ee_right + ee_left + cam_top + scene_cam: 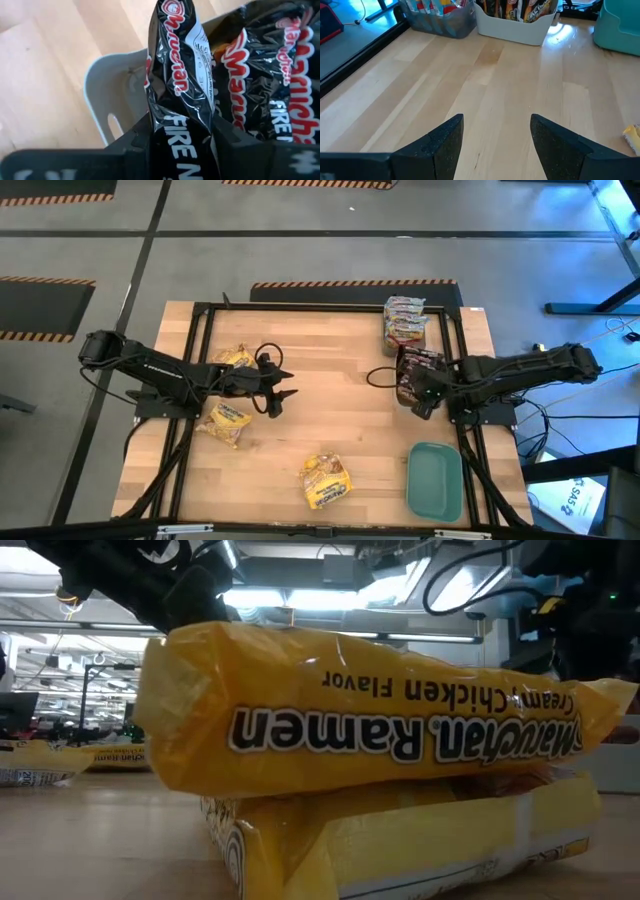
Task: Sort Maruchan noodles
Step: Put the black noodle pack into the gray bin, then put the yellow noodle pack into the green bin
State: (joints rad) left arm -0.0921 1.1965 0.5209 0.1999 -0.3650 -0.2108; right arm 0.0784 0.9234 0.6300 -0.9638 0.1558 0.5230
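Observation:
My right gripper point(424, 396) is shut on a dark brown-red Maruchan packet point(181, 75) at the white bin point(107, 85), which holds more dark packets point(260, 75). Silvery-pink packets point(405, 320) sit in a clear tray beyond the bin. My left gripper point(281, 388) is open over bare wood, its fingers point(445, 145) touching nothing. Three groups of yellow packets lie flat on the table: one point(236, 360) and another point(225, 423) near the left arm, and a stack of two point(327, 478) by the near edge, which fills the low view point(380, 730). My right gripper pinches the dark packet between its two fingers at the packet's end nearest the wrist point(182, 132). The fingers come slanting down from the table's right side and lie along the packet. The packet stands on edge and reaches into the bin beside the other dark packets; whether it rests on them I cannot tell.
A teal rectangular open bin stands near the table's near right corner. A black metal frame point(200, 310) runs round the tabletop. Bare wood point(340, 410) lies between the two arms.

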